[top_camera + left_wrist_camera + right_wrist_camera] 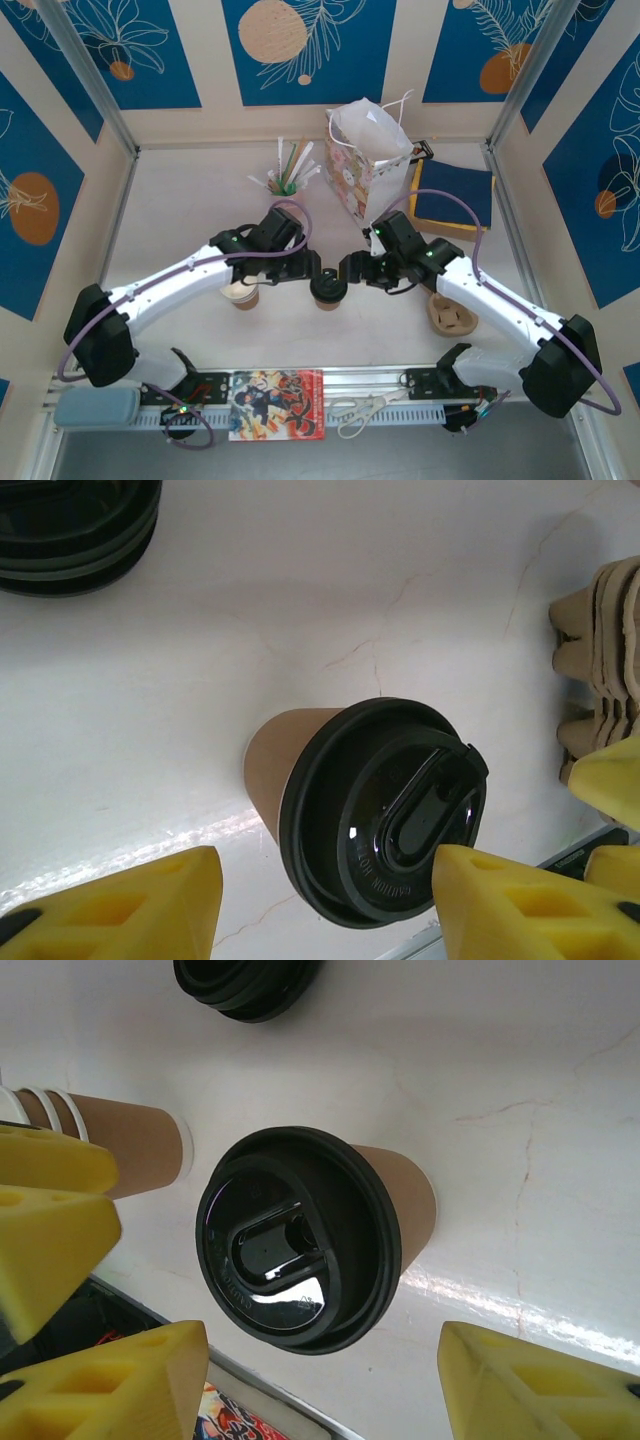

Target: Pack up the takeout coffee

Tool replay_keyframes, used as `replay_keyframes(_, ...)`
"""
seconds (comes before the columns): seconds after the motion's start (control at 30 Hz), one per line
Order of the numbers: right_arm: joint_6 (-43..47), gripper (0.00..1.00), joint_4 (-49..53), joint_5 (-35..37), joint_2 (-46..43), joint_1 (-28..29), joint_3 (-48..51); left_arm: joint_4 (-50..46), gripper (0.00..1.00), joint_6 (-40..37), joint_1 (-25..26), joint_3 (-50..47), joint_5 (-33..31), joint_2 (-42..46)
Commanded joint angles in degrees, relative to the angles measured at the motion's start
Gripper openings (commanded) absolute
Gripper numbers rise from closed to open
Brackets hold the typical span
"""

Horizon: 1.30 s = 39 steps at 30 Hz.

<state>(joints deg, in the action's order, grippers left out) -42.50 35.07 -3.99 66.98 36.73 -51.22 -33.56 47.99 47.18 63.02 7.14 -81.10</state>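
Progress on packing: the coffee cup [375, 810], brown paper with a black lid [290, 1240] set on but still to be pressed down, stands upright on the white surface [300, 600], below and between the left jaws and the right jaws, inside neither pair. Both pairs are partly open, with the yellow pads [520, 900] higher than the cup. The right jaws are clear of it. One pad of the left jaws appears over the lid's rim, and the other is apart from the cup. Neither pair holds anything.

Lidding appears unfinished. Gripping, lifting and placing into the paper bag [368, 160], well beyond both pairs, is judged to remain.

Surroundings: spare cups [120, 1140] behind the left jaws; stacked lids [80, 525] past the cup from both pairs; pulp carriers [450, 315] behind the right jaws; straws [285, 175] beside the bag.

Obstruction: the two pairs crowd one cup, and their pads sit near each other.
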Motion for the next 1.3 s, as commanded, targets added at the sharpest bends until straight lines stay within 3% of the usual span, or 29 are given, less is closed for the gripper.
replay_keyframes(0.0,-1.6,0.62,-2.78,-2.86,0.77,-0.23,1.84,0.45,0.56,-0.59,0.51,-0.79,1.6,-1.34)
replay_keyframes(0.1,-1.77,0.54,-2.42,-3.71,2.38,-0.23,1.71,1.99,0.54,-0.74,0.5,-1.47,2.82,-2.04)
replay_keyframes(0.67,-1.1,0.53,-3.23,-6.02,5.24,-0.08,4.11,2.6,0.5,-2.15,0.5,-3.3,4.9,-3.53)
replay_keyframes(1.27,0.93,0.49,-2.36,-5.79,8.66,0.19,4.45,0.31,0.47,-2.28,0.63,-5.64,2.76,-4.42)
